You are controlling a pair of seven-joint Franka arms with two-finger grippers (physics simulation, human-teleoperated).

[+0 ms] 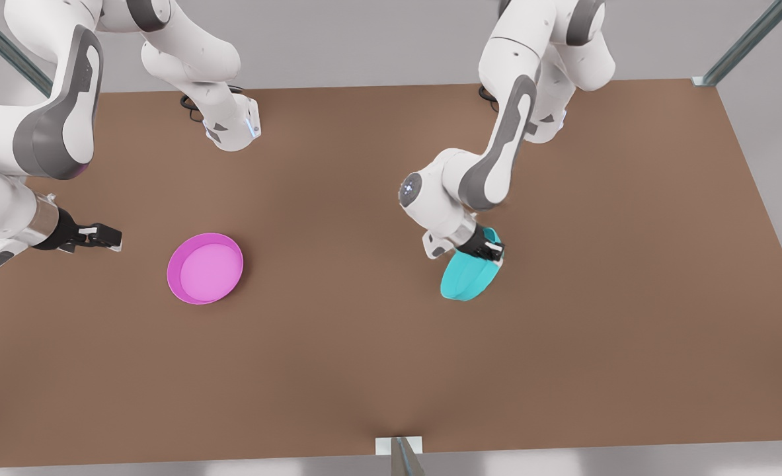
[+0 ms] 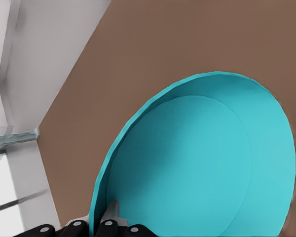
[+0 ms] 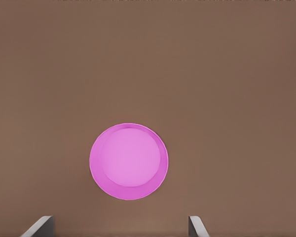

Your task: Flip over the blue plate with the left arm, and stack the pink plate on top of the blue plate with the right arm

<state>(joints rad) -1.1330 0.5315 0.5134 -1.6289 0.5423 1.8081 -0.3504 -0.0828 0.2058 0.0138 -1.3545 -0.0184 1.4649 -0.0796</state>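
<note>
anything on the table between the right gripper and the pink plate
Nothing visible. The right gripper, open, hangs at the front view's left, and only bare brown table lies between it and the pink plate. The blue plate, tilted in the left gripper, is well off to the other side.

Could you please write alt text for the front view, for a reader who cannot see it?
On the front view's right, the left gripper grips the rim of the blue plate, tilting it steeply on edge above the brown table. On the left, the pink plate lies flat, with the open right gripper beside it.
</note>
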